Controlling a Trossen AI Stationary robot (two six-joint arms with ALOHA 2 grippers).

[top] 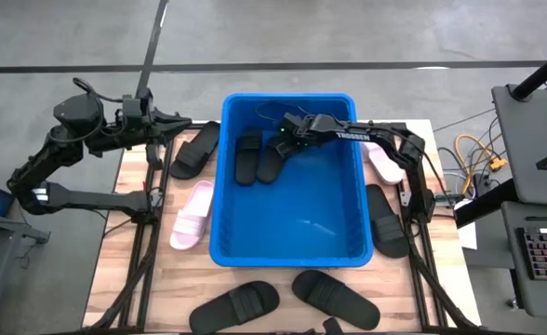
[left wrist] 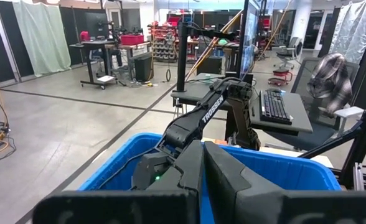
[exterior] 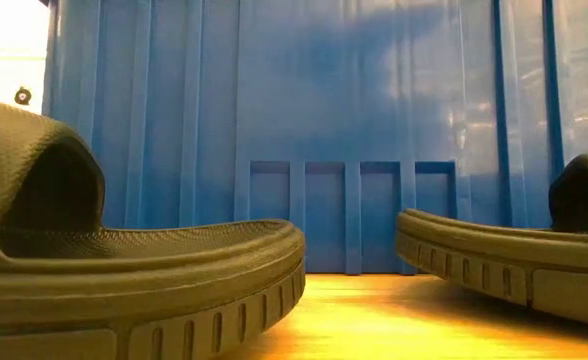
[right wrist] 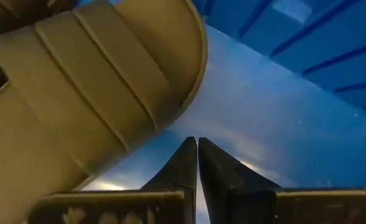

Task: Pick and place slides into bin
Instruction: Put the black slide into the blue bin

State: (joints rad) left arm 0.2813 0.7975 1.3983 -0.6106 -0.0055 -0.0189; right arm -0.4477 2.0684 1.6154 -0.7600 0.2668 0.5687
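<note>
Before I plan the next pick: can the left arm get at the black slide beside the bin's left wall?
Probably yes: that black slide lies uncovered just below the left hand, outside the bin.

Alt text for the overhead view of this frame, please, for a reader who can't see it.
A big blue bin sits mid-table with two black slides inside at its far end, where the right gripper reaches in, shut and empty. Outside lie four more black slides and two pink ones around the bin. The left gripper waits, shut, beside the bin's far left corner.
</note>
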